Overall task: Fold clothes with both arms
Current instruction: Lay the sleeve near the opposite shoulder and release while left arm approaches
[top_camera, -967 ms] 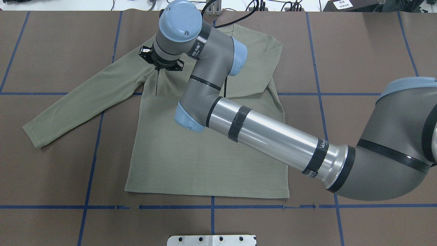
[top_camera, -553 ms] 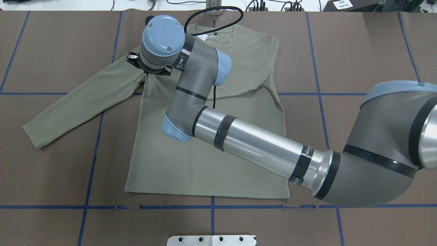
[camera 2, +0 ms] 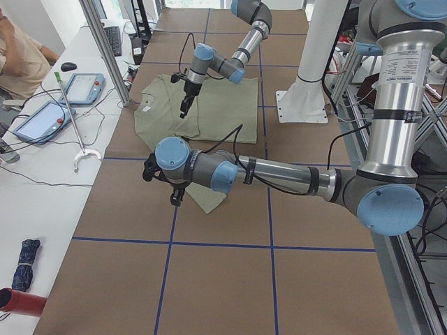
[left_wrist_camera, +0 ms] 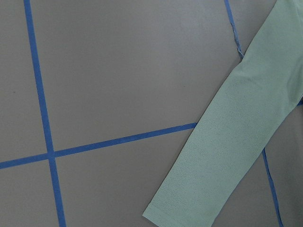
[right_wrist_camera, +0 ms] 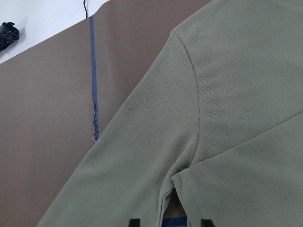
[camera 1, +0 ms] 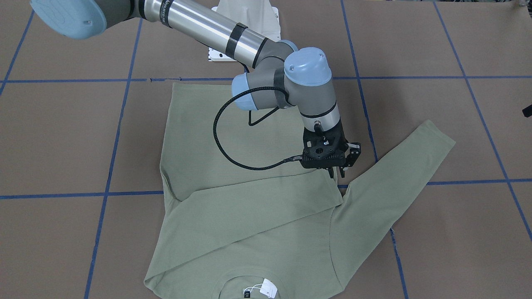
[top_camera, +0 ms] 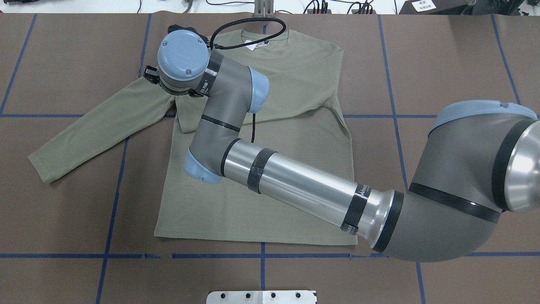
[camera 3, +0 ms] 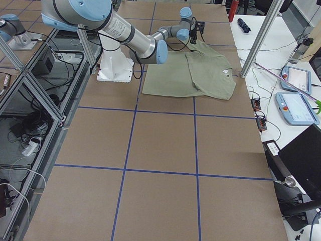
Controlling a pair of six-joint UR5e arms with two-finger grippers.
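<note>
The shirt [top_camera: 261,202] lies flat on the surface [top_camera: 455,63], one sleeve [top_camera: 295,95] folded across its chest, the other sleeve [top_camera: 97,126] spread out. The jaws of the right arm [top_camera: 295,185] hang open over that armpit; those of the left arm [camera 2: 279,176] I cannot tell. Next, probably: grip the spread sleeve and fold it inward.

The long-sleeved shirt [top_camera: 219,211] is plain pale sage green with a fine ribbed knit. Its hang tag [camera 1: 266,287], at the bottom edge of the front-facing view, is white. The table cover [top_camera: 455,63] is matte brown, gridded with blue tape [top_camera: 422,116]. The right arm [top_camera: 303,185] is silver and grey with light blue joint caps and black bands.
</note>
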